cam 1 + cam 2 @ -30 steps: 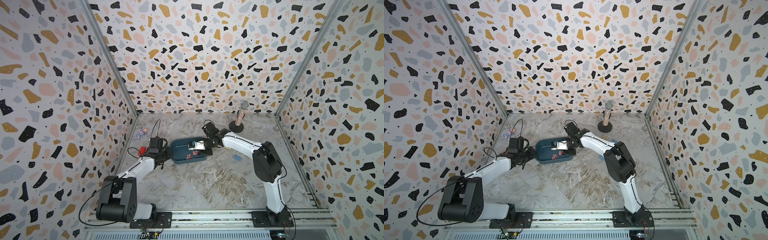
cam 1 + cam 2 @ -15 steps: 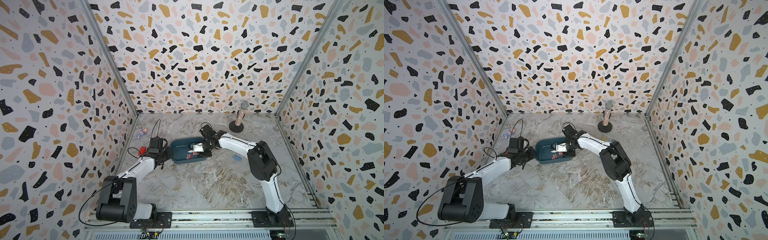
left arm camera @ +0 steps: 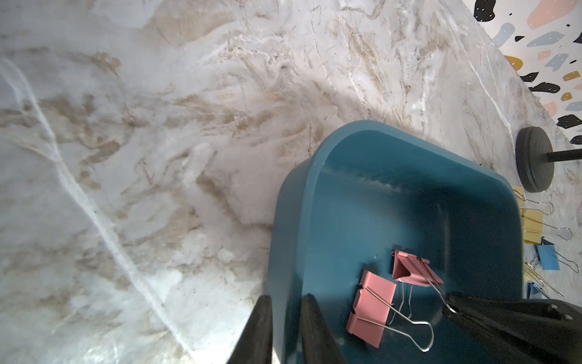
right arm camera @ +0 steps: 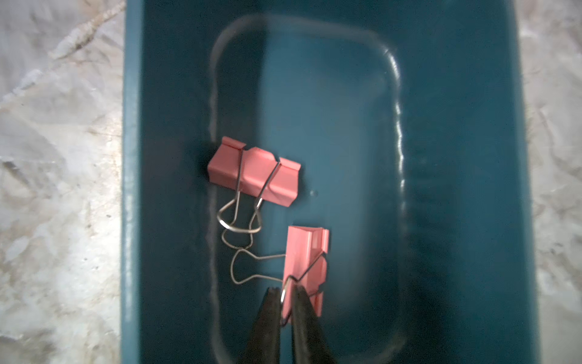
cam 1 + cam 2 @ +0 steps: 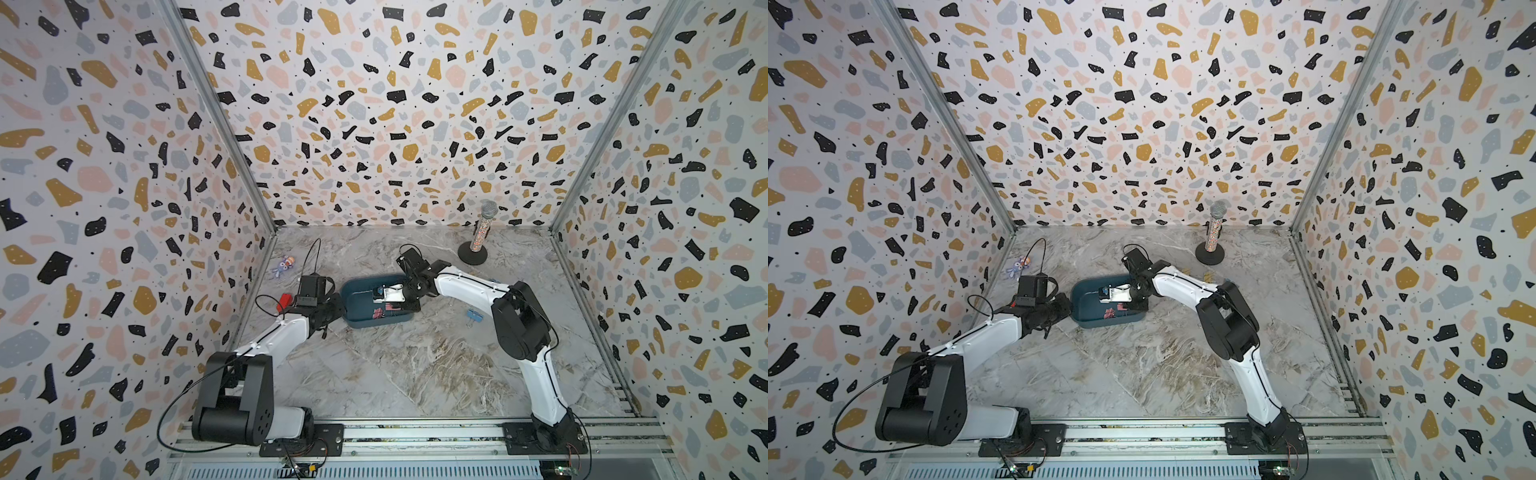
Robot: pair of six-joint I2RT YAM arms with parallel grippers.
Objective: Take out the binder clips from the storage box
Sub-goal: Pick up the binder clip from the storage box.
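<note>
Newly closed, right gripper (image 4: pixel 285 292) pinches wire of pink binder clip (image 4: pixel 305 261) (left gripper (image 3: pixel 286 301) clamps storage box (image 3: pixel 393 205)).

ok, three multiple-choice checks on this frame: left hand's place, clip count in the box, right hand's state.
1. The left hand grips: A the box rim; B the red block; C the mic stand.
2. Count of clips in the box: A none; B two; C five.
3. The right hand is: A open, empty; B shut on a clip's wire handle; C shut on the box rim.
A: its fingers straddle the rim. B: two pink ones lie inside. B: its tips pinch the held clip's wire loop.
</note>
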